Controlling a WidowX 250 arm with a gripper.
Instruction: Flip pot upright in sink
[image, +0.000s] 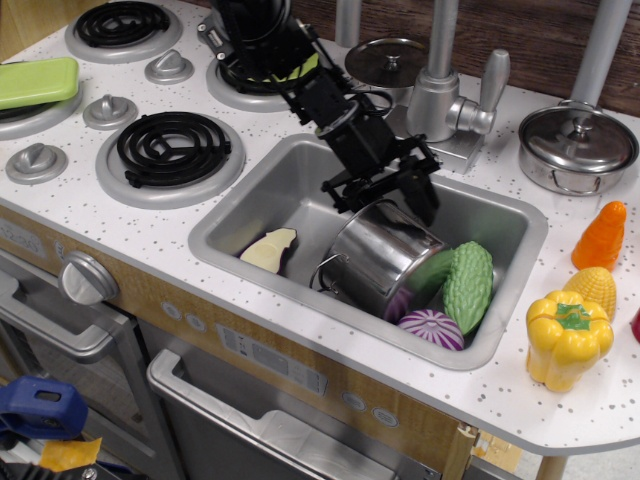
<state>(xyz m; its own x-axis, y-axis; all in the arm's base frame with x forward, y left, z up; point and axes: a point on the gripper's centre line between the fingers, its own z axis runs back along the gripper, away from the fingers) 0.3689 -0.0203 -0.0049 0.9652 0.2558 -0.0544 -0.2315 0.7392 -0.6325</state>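
The shiny steel pot (385, 260) lies on its side in the grey metal sink (290, 190), leaning on a bumpy green toy vegetable (468, 285). The black gripper (385, 195) hangs at its top edge, fingers wide. The pot is not standing up yet.

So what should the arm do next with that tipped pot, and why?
Probably lower a little and close the fingers on the pot's upper edge. The pot lies tilted in the sink, leaning on the green vegetable, and the gripper hangs open right over it without a clear hold, so it needs a grip before tipping it upright.
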